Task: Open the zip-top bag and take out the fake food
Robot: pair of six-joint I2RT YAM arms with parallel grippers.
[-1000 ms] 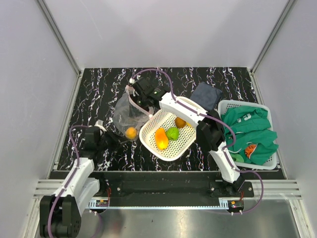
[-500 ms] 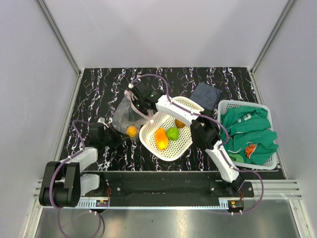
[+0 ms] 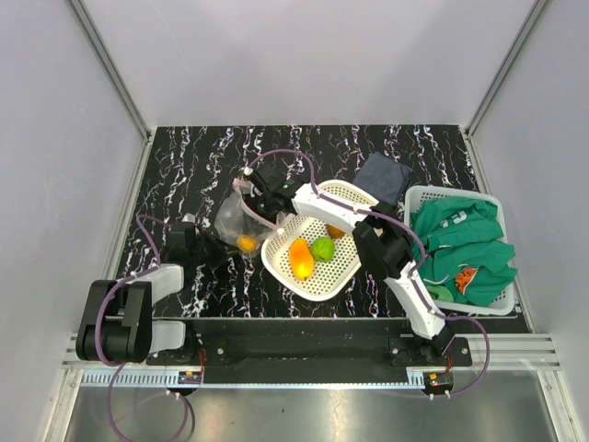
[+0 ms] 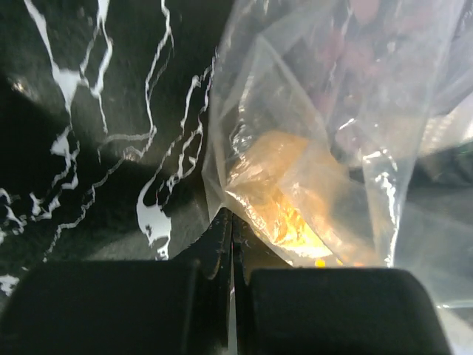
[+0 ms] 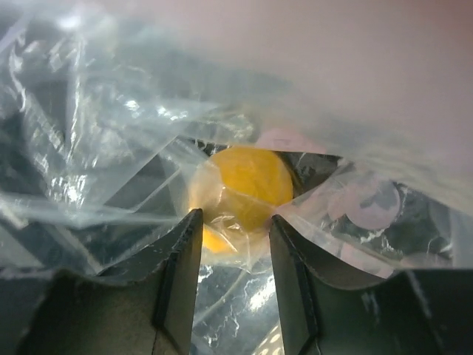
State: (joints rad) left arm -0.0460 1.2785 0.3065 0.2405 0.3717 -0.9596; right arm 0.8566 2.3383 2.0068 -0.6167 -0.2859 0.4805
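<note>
Marble table (image 3: 184, 157): left hand (image 4: 231, 219) pinches zip-top bag (image 4: 295, 133).

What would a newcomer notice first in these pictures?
The clear zip-top bag lies left of centre, one orange fake fruit inside, with the right pincer open at that fruit. Beside it, the round white basket holds a yellow-orange fruit and a green fruit.

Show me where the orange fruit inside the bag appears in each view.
Top external: orange fruit left of the white basket.
Left wrist: orange fruit low centre, beside left pincer.
Right wrist: orange fruit central, beyond right pincer.
Shared landmark: the clear zip-top bag around it.
</note>
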